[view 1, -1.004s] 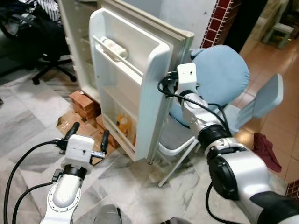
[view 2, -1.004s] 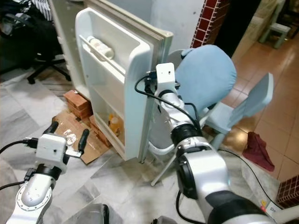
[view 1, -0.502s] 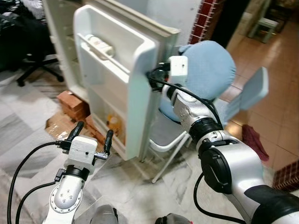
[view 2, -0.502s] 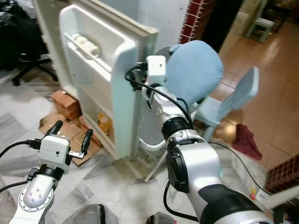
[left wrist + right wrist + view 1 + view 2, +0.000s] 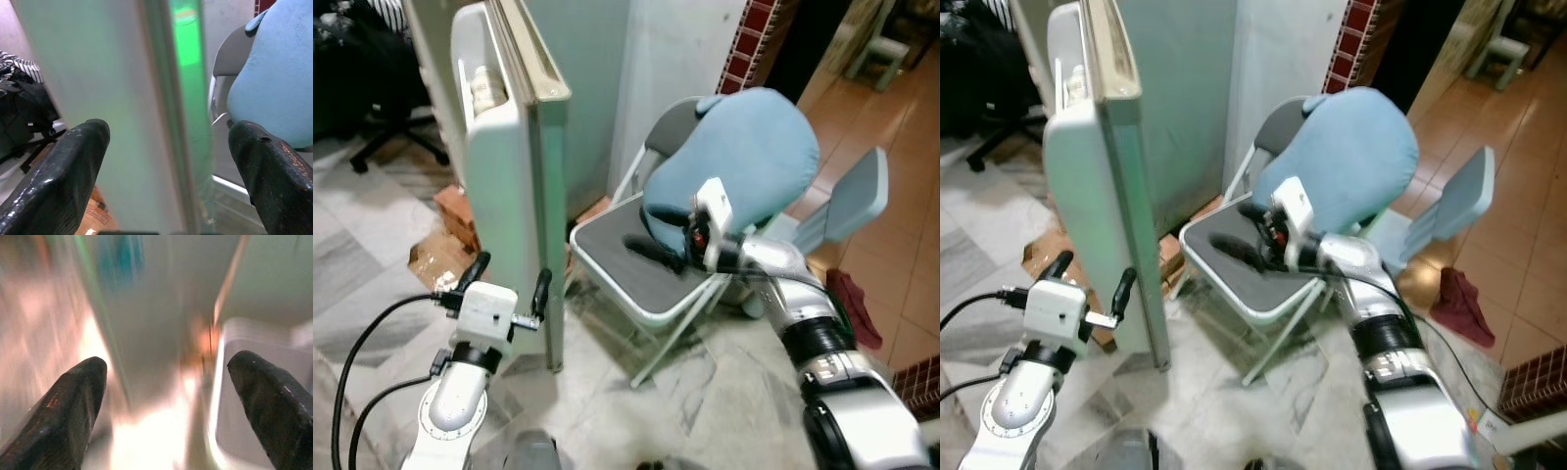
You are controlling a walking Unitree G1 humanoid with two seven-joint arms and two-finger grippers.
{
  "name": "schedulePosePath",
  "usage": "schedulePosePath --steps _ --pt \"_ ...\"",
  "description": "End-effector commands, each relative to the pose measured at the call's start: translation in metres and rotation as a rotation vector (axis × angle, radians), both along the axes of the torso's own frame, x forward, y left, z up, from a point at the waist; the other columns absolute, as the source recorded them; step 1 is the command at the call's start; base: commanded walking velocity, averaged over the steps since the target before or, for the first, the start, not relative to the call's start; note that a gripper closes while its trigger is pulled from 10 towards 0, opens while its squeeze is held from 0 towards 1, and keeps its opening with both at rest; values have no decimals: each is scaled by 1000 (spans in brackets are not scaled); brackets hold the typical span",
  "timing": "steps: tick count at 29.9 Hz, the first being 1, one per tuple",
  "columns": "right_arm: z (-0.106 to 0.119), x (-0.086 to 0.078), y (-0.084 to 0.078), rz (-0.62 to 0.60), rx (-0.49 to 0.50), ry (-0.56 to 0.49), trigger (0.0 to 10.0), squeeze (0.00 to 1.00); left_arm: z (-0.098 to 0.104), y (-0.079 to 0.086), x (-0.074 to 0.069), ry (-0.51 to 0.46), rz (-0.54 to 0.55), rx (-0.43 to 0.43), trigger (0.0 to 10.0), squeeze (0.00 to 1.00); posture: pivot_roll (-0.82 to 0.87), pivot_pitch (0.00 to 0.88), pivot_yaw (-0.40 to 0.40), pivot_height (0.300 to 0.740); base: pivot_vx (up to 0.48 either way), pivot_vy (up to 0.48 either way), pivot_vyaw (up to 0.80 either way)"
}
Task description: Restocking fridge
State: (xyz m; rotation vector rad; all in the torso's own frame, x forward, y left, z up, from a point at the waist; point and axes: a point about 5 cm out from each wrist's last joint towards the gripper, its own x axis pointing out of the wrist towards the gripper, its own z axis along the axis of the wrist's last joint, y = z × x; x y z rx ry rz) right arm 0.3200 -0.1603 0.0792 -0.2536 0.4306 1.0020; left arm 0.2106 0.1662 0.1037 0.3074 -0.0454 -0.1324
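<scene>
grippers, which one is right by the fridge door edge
The left gripper: its open fingers sit in front of the fridge door edge. The right gripper hangs apart from it, over the folding chair seat.

Blue-cushioned chair [image 5: 705,215], bricks [image 5: 455,211], office chair [image 5: 386,137].

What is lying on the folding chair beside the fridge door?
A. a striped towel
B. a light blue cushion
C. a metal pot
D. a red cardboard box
B: a light blue cushion leans against the back of the folding chair, with the right gripper above its dark seat.
</scene>
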Motion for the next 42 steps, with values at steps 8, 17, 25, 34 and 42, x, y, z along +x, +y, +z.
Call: schedulePosePath --steps 8,17,25,34,42 --pt "66 56 57 -410 93 -274 10000 0 -4 0 3 19 -5 -1 10000 0 129 0 -63 740 0 0 0" --pt "121 -4 178 -15 516 -115 10000 0 -10 31 18 55 279 -48 10000 0 129 0 -68 740 0 0 0" --pt "103 11 166 -190 445 -146 10000 0 -12 36 24 70 338 -87 10000 0 140 0 -73 740 0 0 494" --pt "123 -5 191 -40 580 -99 10000 0 -11 34 29 70 331 -94 10000 0 140 0 -71 740 0 0 768" --pt "144 -54 182 448 749 18 10000 0 -9 33 30 60 329 -99 10000 0 144 0 -76 740 0 0 0"
